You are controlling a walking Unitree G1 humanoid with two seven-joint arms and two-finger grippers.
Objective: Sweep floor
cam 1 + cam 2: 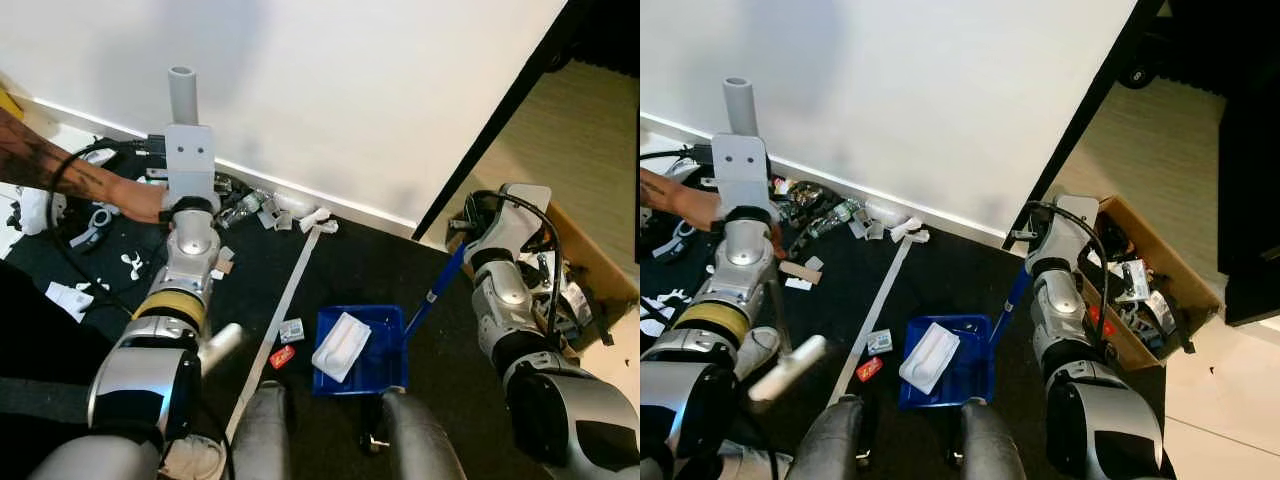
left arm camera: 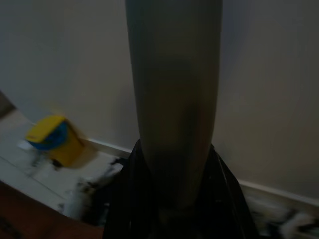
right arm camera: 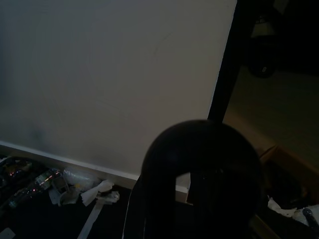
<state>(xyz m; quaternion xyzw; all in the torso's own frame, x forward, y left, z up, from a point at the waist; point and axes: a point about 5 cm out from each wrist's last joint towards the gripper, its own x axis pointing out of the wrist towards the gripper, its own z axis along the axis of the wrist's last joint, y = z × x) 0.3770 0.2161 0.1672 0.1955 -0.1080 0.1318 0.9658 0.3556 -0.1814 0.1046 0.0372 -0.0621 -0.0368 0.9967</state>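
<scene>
Left eye view: the left arm reaches toward the wall, and a grey pole [image 1: 183, 95] stands up out of the left gripper [image 1: 189, 152]. A person's hand [image 1: 140, 200] rests against that arm at the wrist. The blue dustpan [image 1: 385, 355] lies on the dark floor [image 1: 340, 270] just ahead of the robot's legs, with a white plastic tray in it; its blue handle [image 1: 437, 287] slants up to the right gripper [image 1: 468, 238]. Litter [image 1: 262, 208] is strewn along the baseboard, and a pale strip [image 1: 282, 305] runs back from it.

Right eye view: a cardboard box [image 1: 1181, 281] of clutter sits by the right arm, at the floor's right edge.

Left wrist view: the black fingers [image 2: 130, 199] are pressed against the pole on both sides.

Right wrist view: a dark rounded knob [image 3: 202, 169] hides the fingers, so I cannot tell how they stand.
</scene>
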